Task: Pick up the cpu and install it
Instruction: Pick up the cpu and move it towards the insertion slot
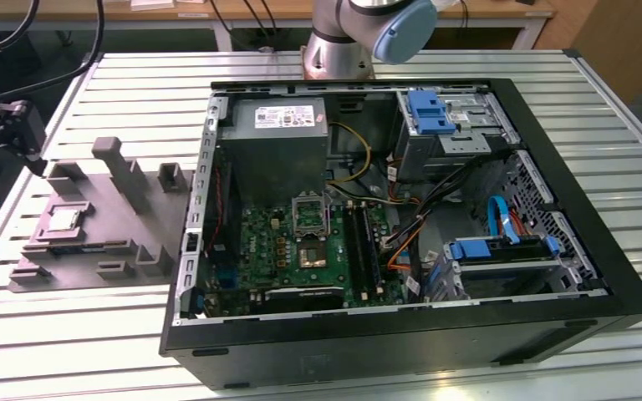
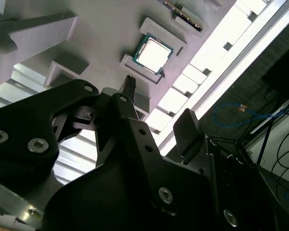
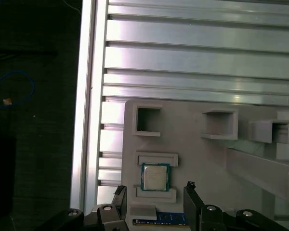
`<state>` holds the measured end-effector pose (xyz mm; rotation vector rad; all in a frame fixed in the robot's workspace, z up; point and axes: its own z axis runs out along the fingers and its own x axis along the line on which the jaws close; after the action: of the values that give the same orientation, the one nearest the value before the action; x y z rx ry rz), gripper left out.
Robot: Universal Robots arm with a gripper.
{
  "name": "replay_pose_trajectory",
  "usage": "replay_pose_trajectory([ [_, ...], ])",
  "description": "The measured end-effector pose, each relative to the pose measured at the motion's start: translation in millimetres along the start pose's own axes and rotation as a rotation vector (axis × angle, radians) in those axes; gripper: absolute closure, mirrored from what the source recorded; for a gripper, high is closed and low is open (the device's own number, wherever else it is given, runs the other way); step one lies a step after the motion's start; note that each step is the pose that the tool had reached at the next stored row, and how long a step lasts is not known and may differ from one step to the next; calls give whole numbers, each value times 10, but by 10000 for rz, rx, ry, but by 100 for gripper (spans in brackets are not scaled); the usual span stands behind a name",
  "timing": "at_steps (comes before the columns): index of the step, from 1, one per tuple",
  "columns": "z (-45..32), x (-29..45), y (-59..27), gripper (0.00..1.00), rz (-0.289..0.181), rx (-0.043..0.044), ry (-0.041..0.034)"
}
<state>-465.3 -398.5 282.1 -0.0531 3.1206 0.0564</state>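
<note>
The cpu is a small silvery square chip lying flat in a raised seat on the grey plastic tray, at the exterior view's left. My gripper hangs above the tray's far left edge. In both wrist views the cpu lies below the gripper, which stands open and apart from the chip, holding nothing. The green motherboard's metal-framed socket sits inside the open computer case.
The black case takes up the table's middle and right, with a power supply box, drive cages and cables inside. The tray carries several raised blocks and a tall post. A memory stick lies beside the chip's seat. The table edge runs close by.
</note>
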Motion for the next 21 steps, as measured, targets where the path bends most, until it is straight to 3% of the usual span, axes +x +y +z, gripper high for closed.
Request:
replay_pose_trajectory([
  [11, 181, 3, -8, 42, -2, -2, 16],
  [21, 234, 5, -12, 42, -2, -3, 18],
])
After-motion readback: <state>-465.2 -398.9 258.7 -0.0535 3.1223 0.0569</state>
